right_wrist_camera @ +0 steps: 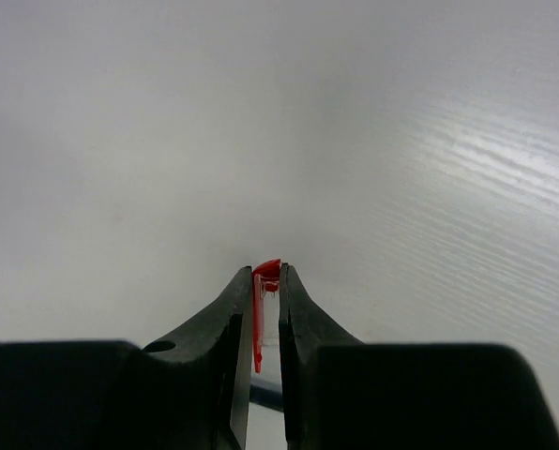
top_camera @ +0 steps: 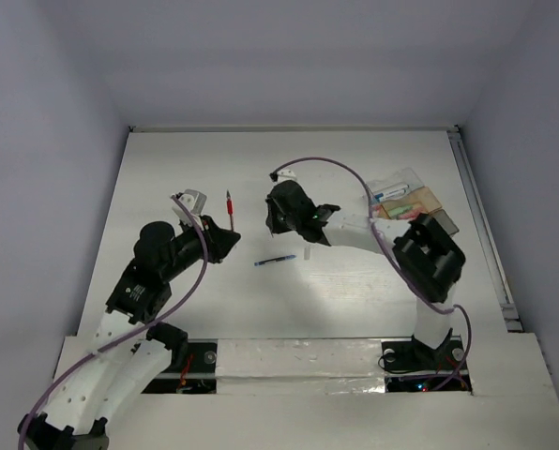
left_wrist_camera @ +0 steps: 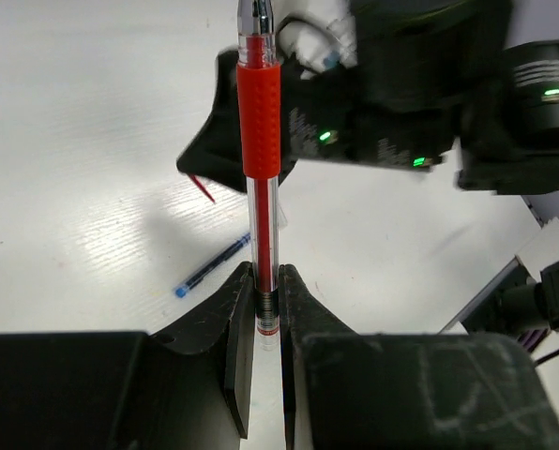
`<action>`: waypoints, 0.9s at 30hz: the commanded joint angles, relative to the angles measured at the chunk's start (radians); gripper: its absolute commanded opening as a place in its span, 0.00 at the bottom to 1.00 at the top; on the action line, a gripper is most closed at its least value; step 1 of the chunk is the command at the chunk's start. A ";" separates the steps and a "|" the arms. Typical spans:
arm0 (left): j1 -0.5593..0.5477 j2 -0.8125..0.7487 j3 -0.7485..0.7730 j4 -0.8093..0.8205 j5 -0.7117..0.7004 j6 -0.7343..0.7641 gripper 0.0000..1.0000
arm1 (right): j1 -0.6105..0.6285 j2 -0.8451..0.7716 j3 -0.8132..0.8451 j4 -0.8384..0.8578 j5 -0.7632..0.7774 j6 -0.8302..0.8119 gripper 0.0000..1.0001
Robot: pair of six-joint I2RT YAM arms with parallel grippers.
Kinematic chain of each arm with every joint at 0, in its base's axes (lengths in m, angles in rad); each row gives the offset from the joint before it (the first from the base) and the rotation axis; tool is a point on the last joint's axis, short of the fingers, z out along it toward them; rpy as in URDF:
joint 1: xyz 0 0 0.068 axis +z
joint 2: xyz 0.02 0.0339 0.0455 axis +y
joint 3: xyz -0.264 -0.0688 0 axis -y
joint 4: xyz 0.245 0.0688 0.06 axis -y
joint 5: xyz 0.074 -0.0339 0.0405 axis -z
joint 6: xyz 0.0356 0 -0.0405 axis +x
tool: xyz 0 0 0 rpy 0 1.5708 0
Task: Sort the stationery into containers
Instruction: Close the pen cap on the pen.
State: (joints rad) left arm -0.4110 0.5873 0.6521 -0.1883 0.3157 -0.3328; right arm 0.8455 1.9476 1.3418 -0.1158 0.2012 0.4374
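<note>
My left gripper (left_wrist_camera: 265, 281) (top_camera: 230, 232) is shut on the lower end of a red pen (left_wrist_camera: 259, 122) (top_camera: 228, 206), which stands upright above the table. My right gripper (right_wrist_camera: 266, 277) (top_camera: 269, 223) hangs a little to the right of it, shut on a small red cap (right_wrist_camera: 265, 281) with a clip (left_wrist_camera: 204, 187). A blue pen (top_camera: 276, 261) (left_wrist_camera: 214, 265) lies flat on the table between the two arms. The containers (top_camera: 406, 202), clear and orange-tan boxes with items inside, stand at the right behind the right arm.
The white table (top_camera: 195, 159) has a metal rail (top_camera: 481, 225) along its right edge. The right arm's purple cable (top_camera: 336, 169) loops over the middle. Grey walls close in the back and sides.
</note>
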 commanded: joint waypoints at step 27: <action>0.005 0.109 -0.011 0.090 0.171 0.014 0.00 | 0.036 -0.369 -0.236 0.959 -0.232 0.336 0.00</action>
State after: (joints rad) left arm -0.4107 0.6983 0.6476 -0.1532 0.4561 -0.3302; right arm 0.8722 1.5562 1.0679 0.7605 0.0307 0.7460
